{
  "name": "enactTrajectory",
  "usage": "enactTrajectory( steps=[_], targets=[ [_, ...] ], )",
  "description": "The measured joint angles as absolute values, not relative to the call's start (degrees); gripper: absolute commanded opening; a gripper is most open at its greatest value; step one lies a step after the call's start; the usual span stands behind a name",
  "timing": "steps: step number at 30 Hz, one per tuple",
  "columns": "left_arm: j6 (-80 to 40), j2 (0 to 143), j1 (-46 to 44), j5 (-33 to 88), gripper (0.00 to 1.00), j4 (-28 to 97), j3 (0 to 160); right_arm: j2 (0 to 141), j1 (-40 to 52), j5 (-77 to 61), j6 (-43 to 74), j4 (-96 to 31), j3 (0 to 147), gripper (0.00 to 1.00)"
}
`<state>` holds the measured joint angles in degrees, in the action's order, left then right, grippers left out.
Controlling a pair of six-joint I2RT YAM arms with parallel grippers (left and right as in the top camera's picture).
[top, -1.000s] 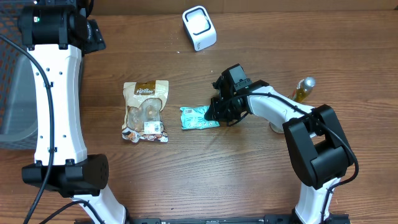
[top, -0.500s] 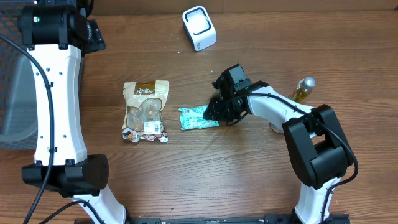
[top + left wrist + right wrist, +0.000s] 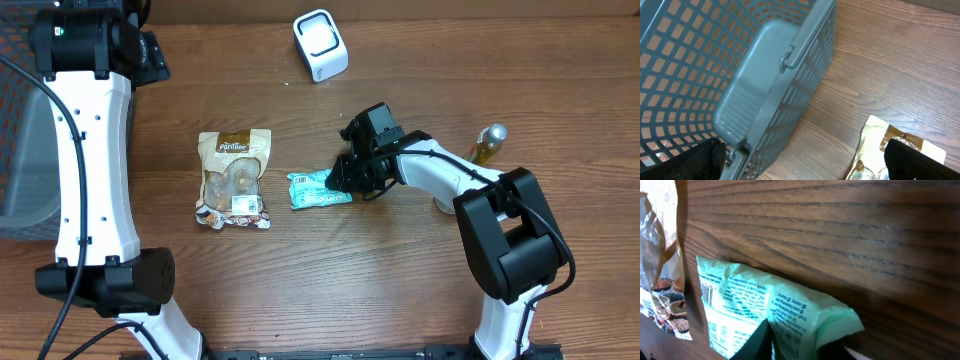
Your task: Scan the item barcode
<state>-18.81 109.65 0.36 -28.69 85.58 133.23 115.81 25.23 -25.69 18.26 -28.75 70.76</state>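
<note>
Small mint-green plastic snack packet (image 3: 318,189) lies flat mid-table, just right of the brown printed snack pouch (image 3: 234,178). Judge it light, soft, crinkly and slippery, so take its right end seam. Your right gripper (image 3: 348,178) sits low at that end, fingers (image 3: 759,346) narrowly straddling the edge; can't tell if it's truly pinched. Right arm stretched leftward, wrist dipped. Left gripper (image 3: 802,162) is spread wide by the grey mesh basket (image 3: 765,75).
</note>
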Motion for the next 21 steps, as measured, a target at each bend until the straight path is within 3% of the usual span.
enactTrajectory(
  steps=[5, 8, 10, 16, 21],
  targets=[
    [-18.83, 109.65, 0.36, -28.69, 1.0, 85.58, 133.23, 115.81, 25.21, -25.71, 18.41, -29.02, 70.76, 0.19],
    [-18.81, 109.65, 0.36, -28.67, 1.0, 85.6, 133.23, 115.81, 25.21, -26.48, 18.41, -28.86, 70.76, 0.07],
    [-18.81, 109.65, 0.36, -28.69, 0.99, 85.6, 133.23, 115.81, 25.06, -27.53, 18.26, -28.64, 70.76, 0.07],
    [-18.81, 109.65, 0.36, -28.67, 0.99, 85.58, 133.23, 116.01, 25.12, -28.51, 18.04, -28.91, 70.59, 0.33],
    [-18.81, 109.65, 0.36, -28.69, 1.0, 85.58, 133.23, 116.05, 25.15, -29.67, 17.98, -28.23, 70.48, 0.35]
  ],
)
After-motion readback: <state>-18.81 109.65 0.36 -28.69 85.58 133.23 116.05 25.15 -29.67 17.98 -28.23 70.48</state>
